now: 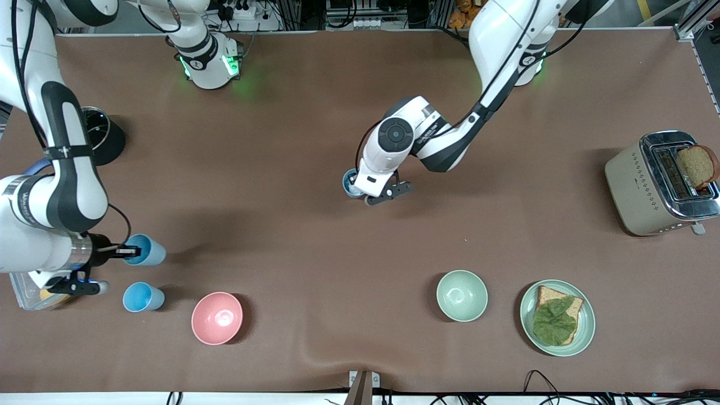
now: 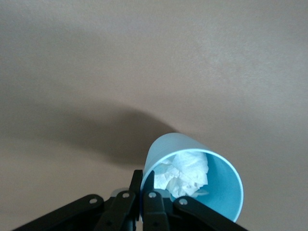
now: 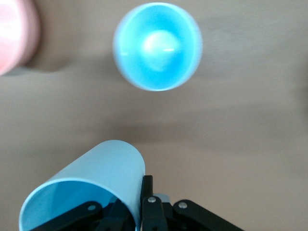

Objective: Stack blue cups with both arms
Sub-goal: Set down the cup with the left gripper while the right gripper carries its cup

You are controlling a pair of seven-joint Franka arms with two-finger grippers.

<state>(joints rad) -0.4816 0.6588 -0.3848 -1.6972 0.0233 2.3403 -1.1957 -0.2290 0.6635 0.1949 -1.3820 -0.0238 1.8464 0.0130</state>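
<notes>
Pinched by the rim in the right tool (image 1: 121, 250): 1 blue cup (image 1: 145, 250), over the bench (image 1: 281, 236) above a standing cup (image 1: 143, 297). Clamped likewise in the left tool (image 1: 360, 188): a paper-stuffed cup (image 2: 195, 180) at mid-bench. Light, thin, slippery plastic; best gripped at rims. Paper visible from the left wrist only.
</notes>
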